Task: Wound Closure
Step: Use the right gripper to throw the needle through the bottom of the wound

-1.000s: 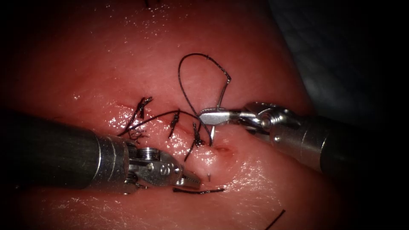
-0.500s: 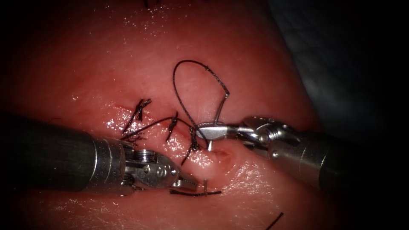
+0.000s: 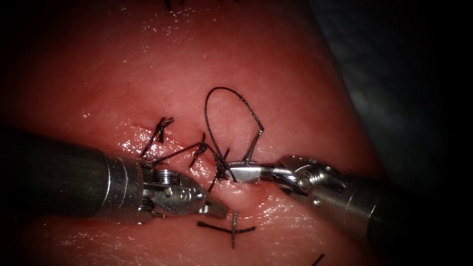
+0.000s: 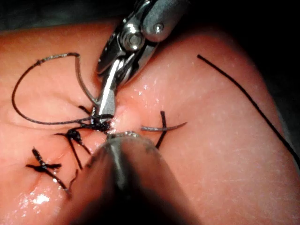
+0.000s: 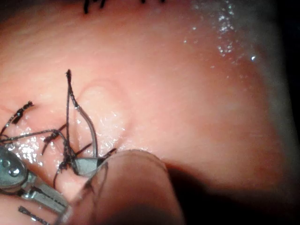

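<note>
We see the right pincer pressed together on the needle near its tail end — the tail rises from the jaws to where the thread joins it, and the curve below the jaws is in the tissue at the right end of the cut. The needle's tip stands out of the tissue lower down, crossing a cut end of thread. The left pincer lies just beside that tip, holding nothing; whether its jaws are parted we cannot tell. The thread loops above the cut, past the knotted stitches.
</note>
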